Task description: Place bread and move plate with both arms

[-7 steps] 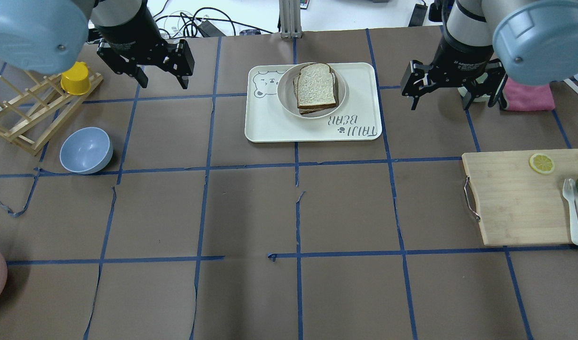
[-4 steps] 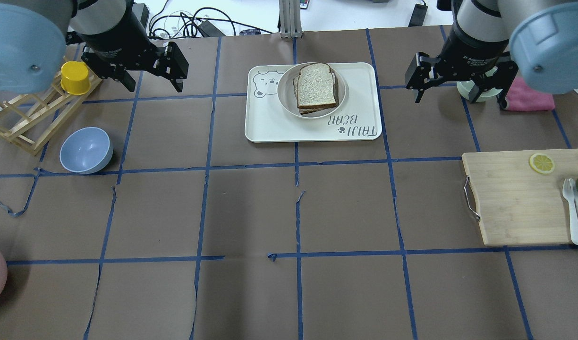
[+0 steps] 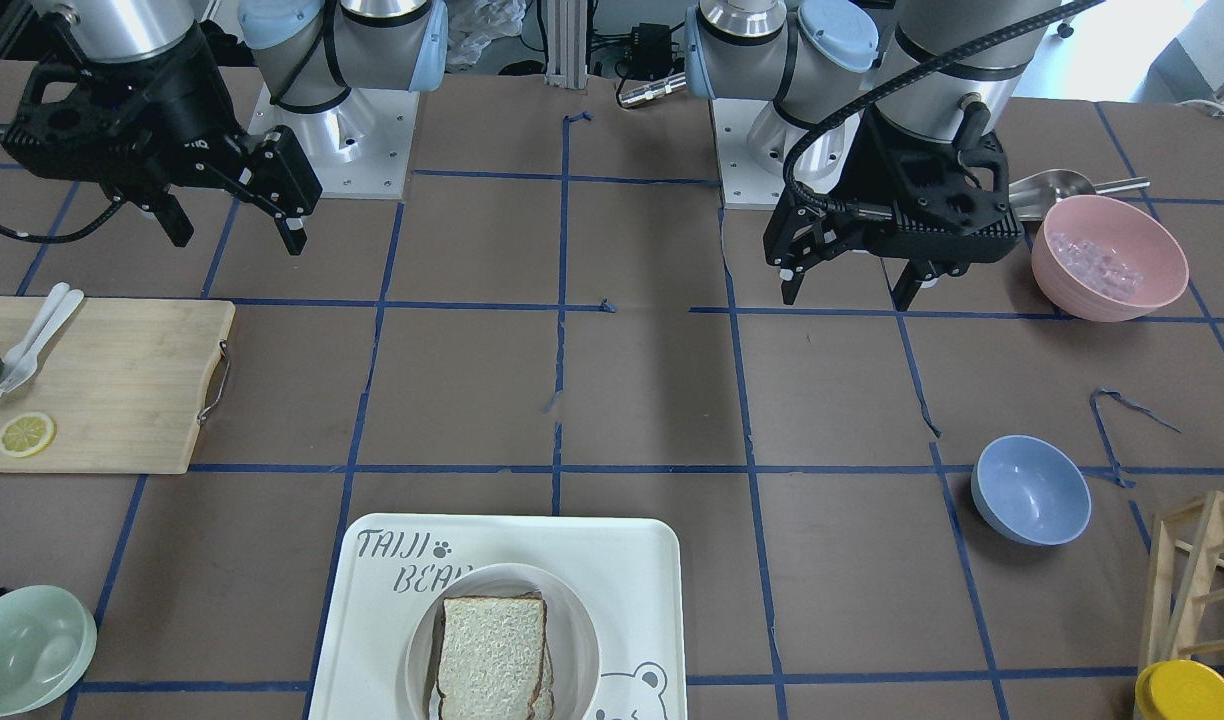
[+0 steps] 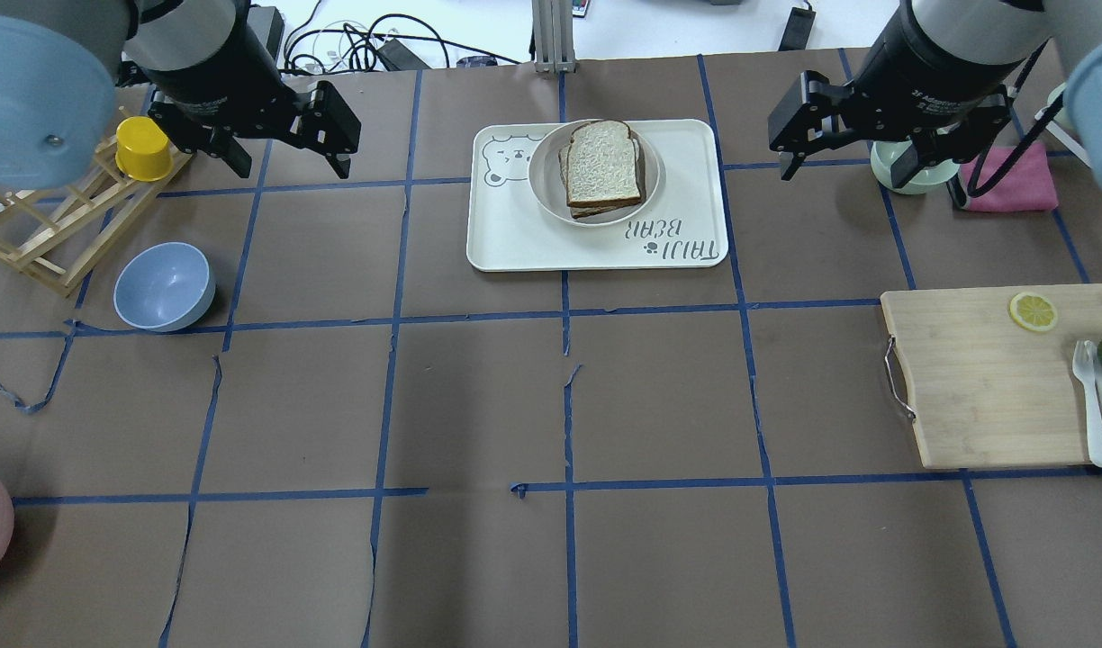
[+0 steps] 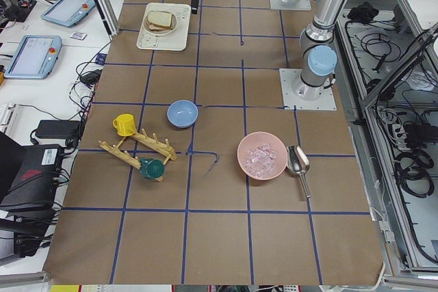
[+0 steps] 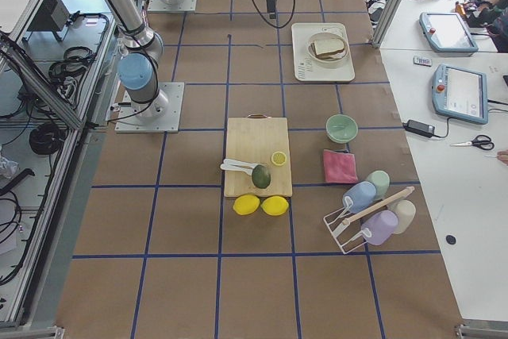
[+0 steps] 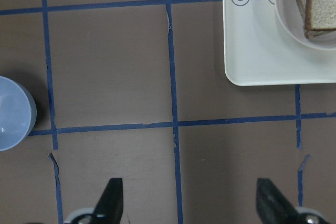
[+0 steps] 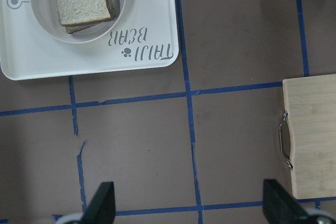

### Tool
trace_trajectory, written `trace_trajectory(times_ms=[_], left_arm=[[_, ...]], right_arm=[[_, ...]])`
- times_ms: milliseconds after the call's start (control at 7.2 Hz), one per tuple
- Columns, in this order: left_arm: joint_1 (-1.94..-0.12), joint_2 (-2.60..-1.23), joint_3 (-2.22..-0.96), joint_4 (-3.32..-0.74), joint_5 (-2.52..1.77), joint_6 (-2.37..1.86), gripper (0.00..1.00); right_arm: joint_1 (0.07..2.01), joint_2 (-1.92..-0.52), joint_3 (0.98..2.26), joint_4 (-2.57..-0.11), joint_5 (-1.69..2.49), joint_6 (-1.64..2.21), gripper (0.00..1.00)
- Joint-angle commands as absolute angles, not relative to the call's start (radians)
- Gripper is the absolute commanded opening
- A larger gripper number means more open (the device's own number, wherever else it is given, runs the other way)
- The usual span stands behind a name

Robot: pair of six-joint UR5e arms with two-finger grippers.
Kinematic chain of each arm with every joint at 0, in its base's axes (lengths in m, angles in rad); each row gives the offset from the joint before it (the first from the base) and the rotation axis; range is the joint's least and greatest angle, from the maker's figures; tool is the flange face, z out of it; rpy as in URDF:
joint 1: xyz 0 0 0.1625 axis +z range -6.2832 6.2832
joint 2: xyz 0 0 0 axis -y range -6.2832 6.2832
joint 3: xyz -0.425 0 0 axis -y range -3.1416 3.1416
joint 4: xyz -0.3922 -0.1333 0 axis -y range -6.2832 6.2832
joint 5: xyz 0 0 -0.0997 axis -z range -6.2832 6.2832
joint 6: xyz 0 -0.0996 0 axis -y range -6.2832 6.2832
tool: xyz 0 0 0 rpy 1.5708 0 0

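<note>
**Grippers.** The left gripper (image 4: 292,165) is empty, its jaws spread wide, and it hangs above bare table. The right gripper (image 4: 868,178) is likewise wide open and holds nothing. It hangs well away from a pale green bowl (image 4: 913,178). Both wrist views confirm a broad gap between the fingertips with nothing in it.

**Task items.** The bread (image 4: 603,162) lies flat in the plate (image 4: 540,175), and the edge of another slice shows beneath it. The plate sits on the bear-printed tray (image 4: 515,236) at the middle of the far side of the table. It is between the two grippers and well apart from each.

**Assessment.** Bread placement appears done. Whether the plate's move is finished cannot be told from its position alone. If it is pending, the next move calls for both grippers to close in on opposite sides of the raised rim. They should grip together and lift level so the slices do not slide.
</note>
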State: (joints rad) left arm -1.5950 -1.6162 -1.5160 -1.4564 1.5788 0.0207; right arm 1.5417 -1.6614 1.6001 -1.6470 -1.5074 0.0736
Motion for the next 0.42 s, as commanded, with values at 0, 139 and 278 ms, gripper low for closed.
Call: trace_trajectory(times_ms=[0,139,278], left_arm=[[-1.595,-1.617,-1.517,-1.457,1.578,0.020,1.00],[-1.595,-1.617,-1.517,-1.457,1.578,0.020,1.00],[-1.595,-1.618,-1.517,-1.457,1.578,0.020,1.00]], right_arm=[[1.542,-1.663,1.605,-1.632,-1.522,0.074,1.00],[1.540,-1.663,1.595,-1.585,-1.557,0.074,1.00],[1.542,-1.663,1.592,-1.583,-1.568,0.074,1.00]])
